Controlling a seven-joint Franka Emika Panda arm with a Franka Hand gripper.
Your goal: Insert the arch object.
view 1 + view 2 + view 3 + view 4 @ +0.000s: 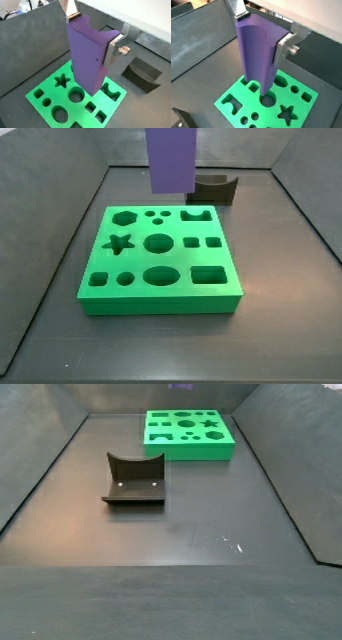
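The arch object (87, 55) is a tall purple block with a curved notch in its upper end. My gripper (92, 36) is shut on it, one silver finger (113, 50) on each side; this also shows in the other wrist view, with the gripper (261, 30) on the block (256, 55). In a side view the block (171, 158) hangs upright above the back edge of the green board (160, 302), apart from it; the gripper is above the frame. The board's arch-shaped hole (198, 216) is at its back right. The board also shows in a wrist view (52, 89).
The dark fixture (214, 186) stands just behind the board, and also shows in a side view (134, 481) and a wrist view (141, 75). Grey walls enclose the dark floor. The board (187, 452) sits near one end wall.
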